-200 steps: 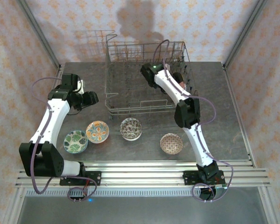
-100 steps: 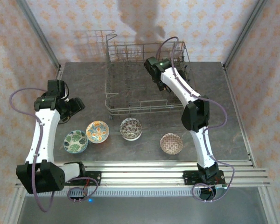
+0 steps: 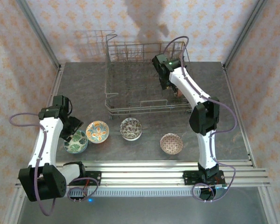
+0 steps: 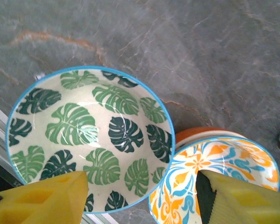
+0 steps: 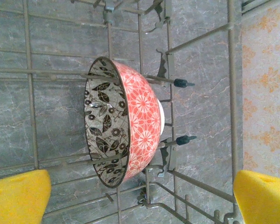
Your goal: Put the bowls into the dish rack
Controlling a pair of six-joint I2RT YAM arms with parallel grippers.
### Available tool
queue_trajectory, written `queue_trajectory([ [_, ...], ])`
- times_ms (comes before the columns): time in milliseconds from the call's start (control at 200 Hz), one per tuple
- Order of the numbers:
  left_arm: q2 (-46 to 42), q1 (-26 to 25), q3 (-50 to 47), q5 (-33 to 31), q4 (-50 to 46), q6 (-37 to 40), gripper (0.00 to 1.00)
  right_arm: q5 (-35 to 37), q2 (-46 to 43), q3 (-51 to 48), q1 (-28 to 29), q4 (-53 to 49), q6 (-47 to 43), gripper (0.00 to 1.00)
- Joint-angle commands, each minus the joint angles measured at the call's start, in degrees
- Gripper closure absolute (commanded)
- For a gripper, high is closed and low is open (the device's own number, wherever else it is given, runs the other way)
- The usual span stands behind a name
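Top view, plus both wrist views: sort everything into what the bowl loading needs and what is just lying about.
Job things: rack; red bowl standing on edge in it; leaf bowl, orange bowl, grey bowl and brown bowl, waiting in front of the rack.

Just there: table; rails at the near edge; patterned walls.

The leaf bowl [image 4: 84, 135] and orange bowl [image 4: 228, 165] are touching rim to rim, so nothing's fitting between them, and the left end effector [image 4: 142, 181] is hanging spread wide right over that spot. Bare tabletop [image 3: 233, 121] is lying open toward the right edge. Inside the dish rack [image 3: 130, 109], the red bowl [image 5: 137, 116] is standing on edge between tines [image 5: 179, 84], wires crowding both sides.
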Motion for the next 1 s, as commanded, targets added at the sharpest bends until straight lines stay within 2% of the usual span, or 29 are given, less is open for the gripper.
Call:
queue_trajectory([
  [0,0.85,0.84,-1.5,0.99,2.4,-6.27,0.37,-0.44,-3.42,-2.9,-0.75,1.91,-1.19,0.0],
  [350,5.96,2.33,-4.37,0.63,9.28,-9.17,0.38,-1.39,-7.46,-8.98,-1.18,4.2,-2.33,0.0],
  [626,9.67,2.41,-3.47,0.42,9.18,-6.81,0.38,-1.67,-7.85,-9.52,-1.14,4.03,-2.38,0.0],
  [991,10.93,2.55,-6.09,2.08,12.19,-6.72,0.52,-4.17,-7.12,-7.01,-1.15,2.89,-2.21,0.01],
])
